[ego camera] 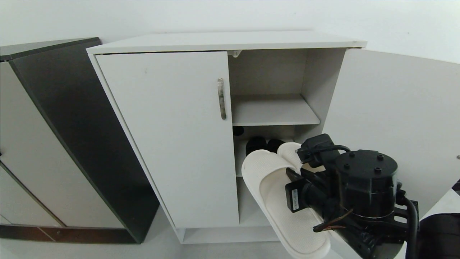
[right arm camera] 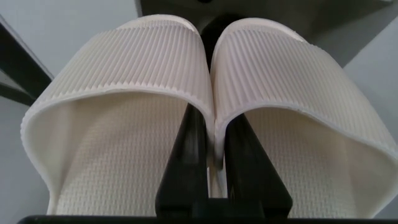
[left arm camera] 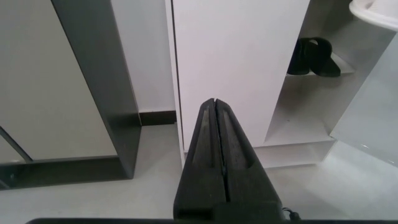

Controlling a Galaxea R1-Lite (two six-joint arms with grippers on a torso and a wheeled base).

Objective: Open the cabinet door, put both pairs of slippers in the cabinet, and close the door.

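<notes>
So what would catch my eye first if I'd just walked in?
Probably the pair of white slippers, pinched side by side in the right tool and held in front of the open right half of the white cabinet. Behind them, a pair of black slippers already sits inside it, while the left door is shut.
</notes>
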